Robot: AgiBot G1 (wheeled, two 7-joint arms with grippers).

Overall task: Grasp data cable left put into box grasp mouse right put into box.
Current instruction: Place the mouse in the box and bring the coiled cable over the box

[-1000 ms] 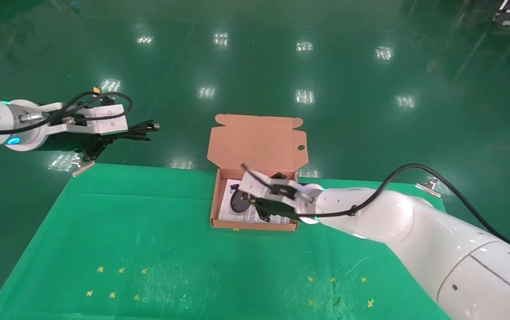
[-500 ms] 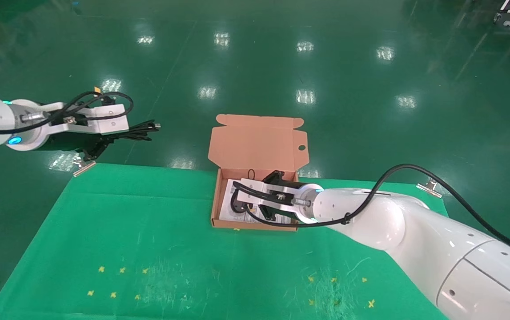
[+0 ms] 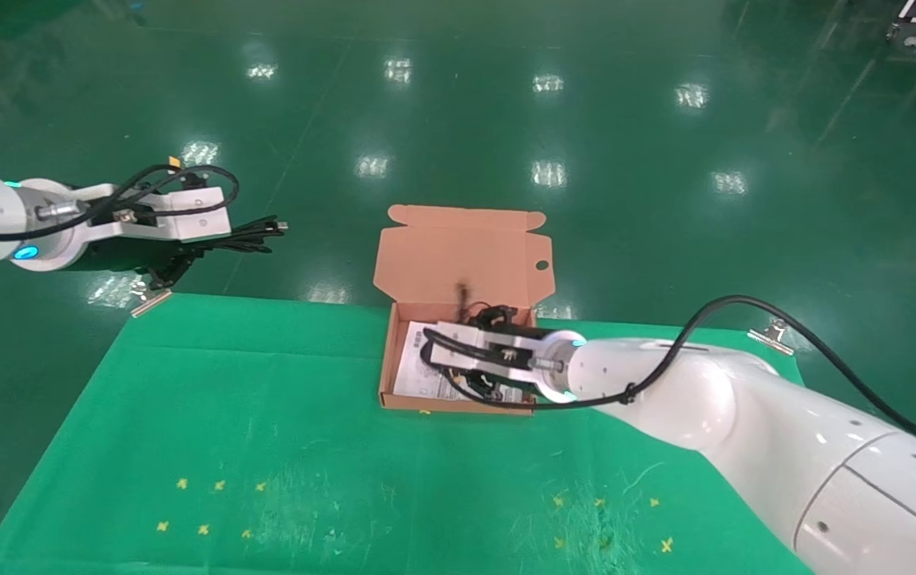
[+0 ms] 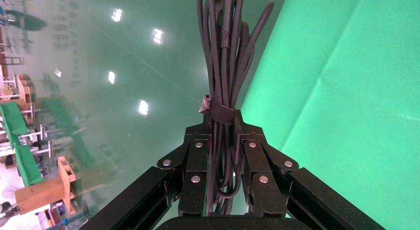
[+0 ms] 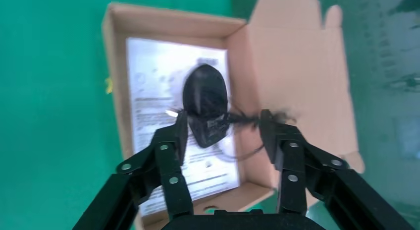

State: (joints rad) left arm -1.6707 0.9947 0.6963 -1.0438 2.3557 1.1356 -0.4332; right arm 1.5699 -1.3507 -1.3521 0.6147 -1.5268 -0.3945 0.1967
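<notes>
One box [image 3: 461, 263], one mouse [image 5: 205, 103], one data cable [image 4: 225, 66] — the black oval mouse lies on the box's white sheet, long axis along the box's length, right hand [image 5: 223, 128] spread open above it, while the left hand [image 4: 224, 155] off the worktop [image 3: 266, 415] clamps the strapped cable bundle lengthwise.

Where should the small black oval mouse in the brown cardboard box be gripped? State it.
Across the narrow flanks of the small black oval mouse, from straight above: it lies flat, and the brown cardboard box walls likely block sideways approach. The right gripper hangs open over it.
</notes>
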